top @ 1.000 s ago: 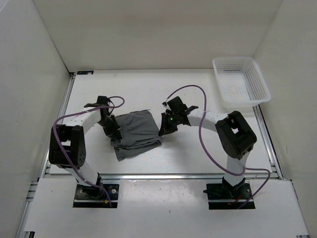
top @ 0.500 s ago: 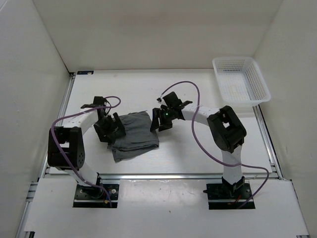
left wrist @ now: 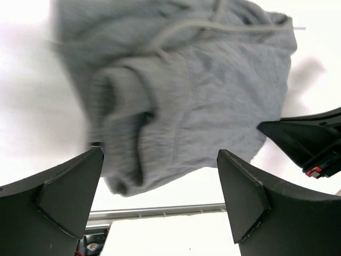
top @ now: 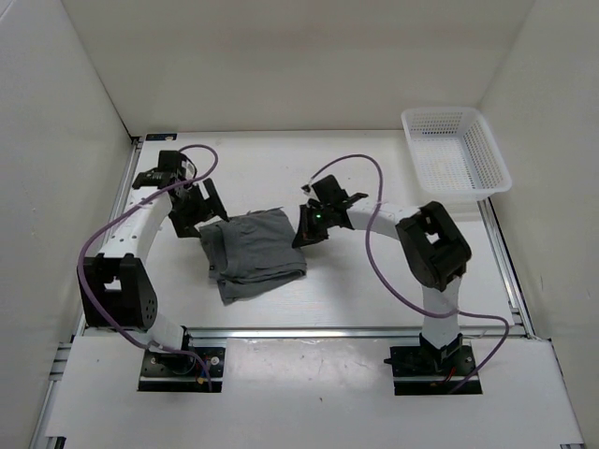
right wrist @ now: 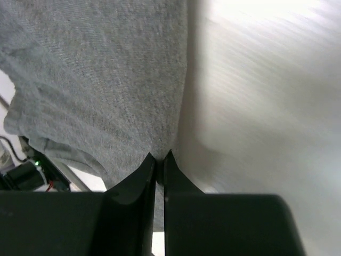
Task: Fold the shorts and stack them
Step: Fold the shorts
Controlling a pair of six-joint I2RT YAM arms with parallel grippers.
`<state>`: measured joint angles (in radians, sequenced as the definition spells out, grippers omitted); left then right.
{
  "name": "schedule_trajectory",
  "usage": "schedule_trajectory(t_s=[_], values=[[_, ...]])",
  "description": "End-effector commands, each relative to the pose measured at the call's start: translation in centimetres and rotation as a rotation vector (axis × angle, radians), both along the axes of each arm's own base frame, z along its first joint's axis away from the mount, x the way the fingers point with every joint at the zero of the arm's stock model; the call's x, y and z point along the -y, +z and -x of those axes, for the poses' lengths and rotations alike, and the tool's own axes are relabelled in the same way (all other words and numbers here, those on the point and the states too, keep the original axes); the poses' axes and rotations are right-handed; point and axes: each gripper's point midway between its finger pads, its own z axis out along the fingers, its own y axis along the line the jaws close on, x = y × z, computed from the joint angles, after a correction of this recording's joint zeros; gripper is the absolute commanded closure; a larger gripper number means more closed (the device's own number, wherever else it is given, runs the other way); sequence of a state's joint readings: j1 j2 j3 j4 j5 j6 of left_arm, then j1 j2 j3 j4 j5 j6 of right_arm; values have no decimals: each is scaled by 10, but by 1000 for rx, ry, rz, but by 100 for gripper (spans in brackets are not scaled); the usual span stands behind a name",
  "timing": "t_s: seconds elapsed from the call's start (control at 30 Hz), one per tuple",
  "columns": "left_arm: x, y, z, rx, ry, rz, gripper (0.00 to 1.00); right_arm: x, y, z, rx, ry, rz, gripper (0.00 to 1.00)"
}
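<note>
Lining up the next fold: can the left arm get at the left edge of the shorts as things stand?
Probably yes. The left gripper is open just beside the left edge of the shorts, facing the fabric, and nothing lies between them.

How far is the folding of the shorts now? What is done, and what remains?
Done: the shorts lie as a compact, roughly rectangular bundle, though the near left corner sticks out unevenly. In hand: the right gripper is shut at the bundle's right edge; whether it pinches cloth is unclear. The left gripper is open and holds nothing. Left: probably tidying the fold, then stacking; no second pair shows.
</note>
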<state>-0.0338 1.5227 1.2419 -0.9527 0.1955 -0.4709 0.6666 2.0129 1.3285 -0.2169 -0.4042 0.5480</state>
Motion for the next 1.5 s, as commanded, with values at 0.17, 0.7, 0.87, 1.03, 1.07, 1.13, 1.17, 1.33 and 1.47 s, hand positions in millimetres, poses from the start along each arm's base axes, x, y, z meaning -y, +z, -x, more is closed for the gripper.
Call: schedule_trajectory(t_s=[0.17,0.7,0.87,1.03,1.07,1.13,1.17,1.33,1.47], values=[[30,29,-20,70,-178,1,1,111,12,0,78,-326,155,100],[188,-3,-4,37,-523,68,90,149,39,20,143,-594,239,17],[192,-15,-28,39,-476,50,90,114,68,-9,193,-475,166,58],[204,-8,-64,88,-454,58,90,98,46,-42,150,-476,194,99],[204,-9,-74,91,-432,63,90,96,38,-44,134,-481,204,99],[200,-26,-83,60,-416,54,90,92,19,-53,107,-490,238,99],[196,-46,-89,15,-395,58,90,92,12,-57,105,-496,255,99],[181,-81,-91,-52,-396,10,90,95,-16,-60,57,-504,298,99],[175,-84,-95,-43,-406,-5,90,93,3,-67,98,-504,277,99]])
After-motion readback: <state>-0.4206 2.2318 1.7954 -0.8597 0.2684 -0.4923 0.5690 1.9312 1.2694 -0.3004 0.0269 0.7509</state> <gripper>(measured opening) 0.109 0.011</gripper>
